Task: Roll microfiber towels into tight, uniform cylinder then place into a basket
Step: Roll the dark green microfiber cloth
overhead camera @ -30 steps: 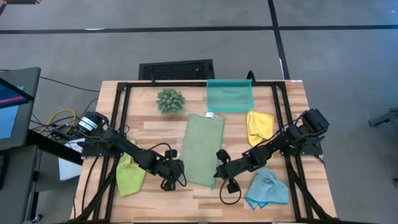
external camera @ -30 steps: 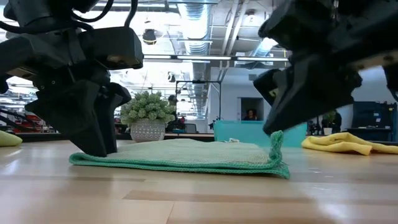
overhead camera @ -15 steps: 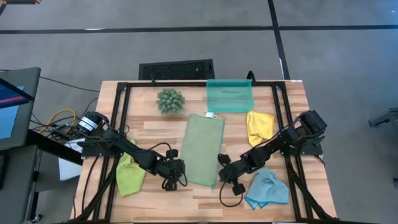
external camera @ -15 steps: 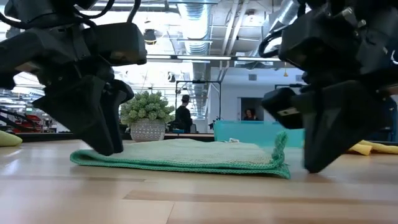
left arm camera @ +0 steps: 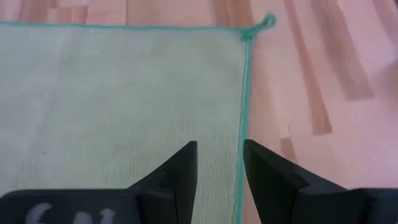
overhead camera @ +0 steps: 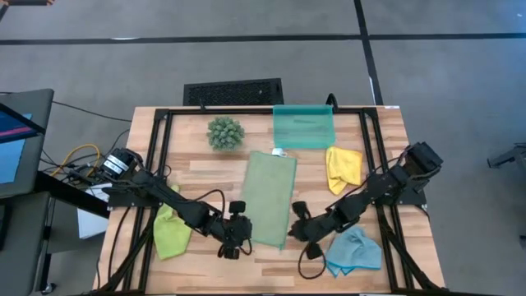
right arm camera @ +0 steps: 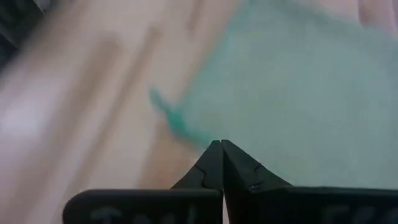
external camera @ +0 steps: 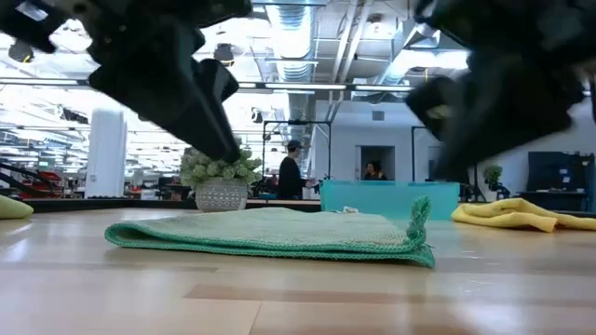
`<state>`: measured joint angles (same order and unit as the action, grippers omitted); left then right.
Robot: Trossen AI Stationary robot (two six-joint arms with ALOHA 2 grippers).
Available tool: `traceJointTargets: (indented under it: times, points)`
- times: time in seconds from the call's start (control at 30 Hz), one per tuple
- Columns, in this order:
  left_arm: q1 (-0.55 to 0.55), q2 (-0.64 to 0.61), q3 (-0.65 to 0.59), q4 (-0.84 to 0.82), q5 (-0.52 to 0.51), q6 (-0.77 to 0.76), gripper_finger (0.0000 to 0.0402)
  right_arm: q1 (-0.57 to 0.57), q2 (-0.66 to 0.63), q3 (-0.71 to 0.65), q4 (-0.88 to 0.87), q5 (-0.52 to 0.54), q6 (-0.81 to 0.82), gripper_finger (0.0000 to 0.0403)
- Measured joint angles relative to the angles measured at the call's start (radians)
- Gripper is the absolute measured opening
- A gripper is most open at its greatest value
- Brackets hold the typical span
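Person [external camera: 291, 170] behind table, low view only

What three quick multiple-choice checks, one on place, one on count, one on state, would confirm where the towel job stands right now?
1. Where does the sage green towel lie?
A. In the basket
B. Flat on the table between the two grippers
C. Draped over the plant ball

2. How many towels are on the table?
A. Two
B. Three
C. Four

3. How do the right gripper fingers stand?
A. Shut, holding nothing
B. Wide open
C. Clamped on the yellow towel

Answers:
1. B: the high view shows it spread mid-table, with the left gripper at its near left corner.
2. C: sage, lime green, yellow and light blue.
3. A: the right wrist view shows the fingertips pressed together, nothing between.
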<state>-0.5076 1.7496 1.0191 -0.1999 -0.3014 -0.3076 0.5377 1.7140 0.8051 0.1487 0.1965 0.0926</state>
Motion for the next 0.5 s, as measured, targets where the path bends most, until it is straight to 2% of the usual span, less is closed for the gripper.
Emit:
traceJointTargets:
  times: [0.1,0.2,0.33,0.5]
  points:
    - [-0.012,0.0,0.0,-0.107,-0.001,-0.082,0.0123,-0.015,0.079,0.0,0.18,-0.083,-0.04,0.0022]
    - [-0.023,0.0,0.0,-0.267,-0.023,-0.219,0.0123,-0.039,0.138,0.015,0.195,-0.153,-0.041,0.0019]
    - [-0.029,0.0,-0.018,-0.409,-0.061,-0.372,0.0123,-0.067,0.156,0.051,0.002,-0.16,-0.026,0.0019]
    - [-0.029,0.002,-0.044,-0.379,-0.062,-0.388,0.0123,-0.066,0.077,0.096,-0.365,-0.151,0.071,0.0021]
